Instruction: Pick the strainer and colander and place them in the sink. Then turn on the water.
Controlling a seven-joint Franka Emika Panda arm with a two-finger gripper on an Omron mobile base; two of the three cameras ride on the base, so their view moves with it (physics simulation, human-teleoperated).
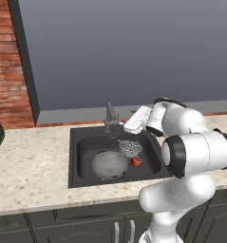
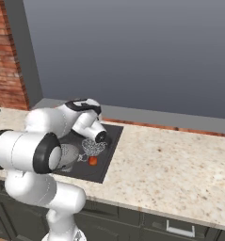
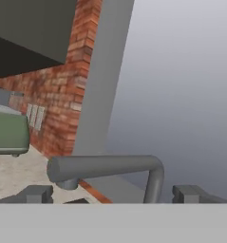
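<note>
One sink (image 1: 81,142), centre of the left base view, set into the speckled surface (image 1: 34,166). Inside it: one colander (image 1: 109,164), upside down at lower centre of the basin; one strainer (image 1: 130,147) just right of it and above; one small red-orange item (image 1: 136,162) below the strainer, near the colander's right edge. One faucet (image 1: 110,116) at the basin's rear edge. In the hand view the faucet spout (image 3: 105,167) runs across the lower middle, between the two fingertips (image 3: 36,193). Tool (image 3: 115,194) fully open, holding nothing. One green appliance (image 3: 8,133) at left.
</note>
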